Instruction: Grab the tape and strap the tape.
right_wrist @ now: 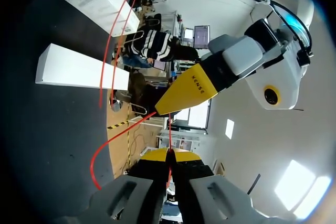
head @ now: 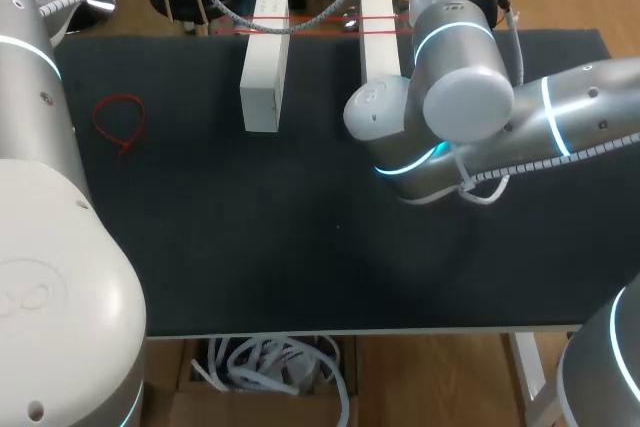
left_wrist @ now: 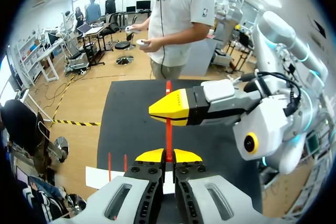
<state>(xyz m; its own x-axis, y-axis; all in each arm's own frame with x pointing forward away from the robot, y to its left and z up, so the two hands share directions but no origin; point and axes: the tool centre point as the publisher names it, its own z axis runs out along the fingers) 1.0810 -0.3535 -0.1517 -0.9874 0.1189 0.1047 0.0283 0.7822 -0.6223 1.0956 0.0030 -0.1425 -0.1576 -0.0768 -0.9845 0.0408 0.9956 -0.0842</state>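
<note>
Two white blocks (head: 264,62) (head: 379,37) lie side by side at the far part of the black table (head: 300,247). A thin red strap (head: 300,30) runs across their far ends. In the left wrist view my left gripper (left_wrist: 168,156) is shut on another red strap (left_wrist: 168,124), which rises straight ahead of it. My right gripper (left_wrist: 169,107) crosses just ahead of it, touching the same strap. In the right wrist view my right gripper (right_wrist: 168,155) is shut on the strap (right_wrist: 169,135). The strap (right_wrist: 113,40) curves on over the table, apart from the blocks (right_wrist: 79,69).
A spare red tie (head: 120,122) lies curled in a loop at the table's left. My right arm's elbow (head: 460,87) hangs over the right middle of the table in the head view.
</note>
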